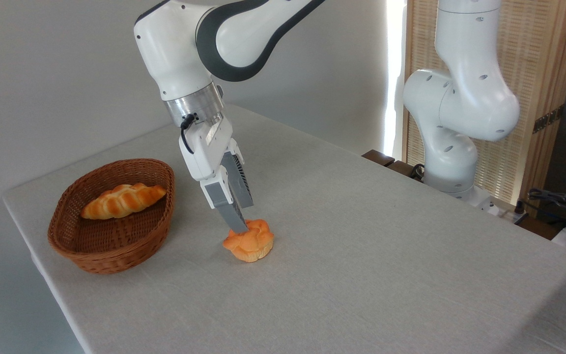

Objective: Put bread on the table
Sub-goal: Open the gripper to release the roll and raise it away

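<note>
- Pale grey cloth covers the whole table (386, 255), a plain wall behind, and the action sits toward its left end.
- Jaws first: the gripper (241, 227) comes down at a slant, fingertips right on the top of the bread (249, 240). They have let go of it, and the jaws are opening wide.
- And the bread is down, resting on the cloth directly beneath the tips, just right of the basket (111, 246) and clear of its rim.
- It's a round bun with no long axis, so the exit looks like a straight lift back up along the fingers.
- Further out, a braided loaf (122, 200) lies in the basket near the left edge.
</note>
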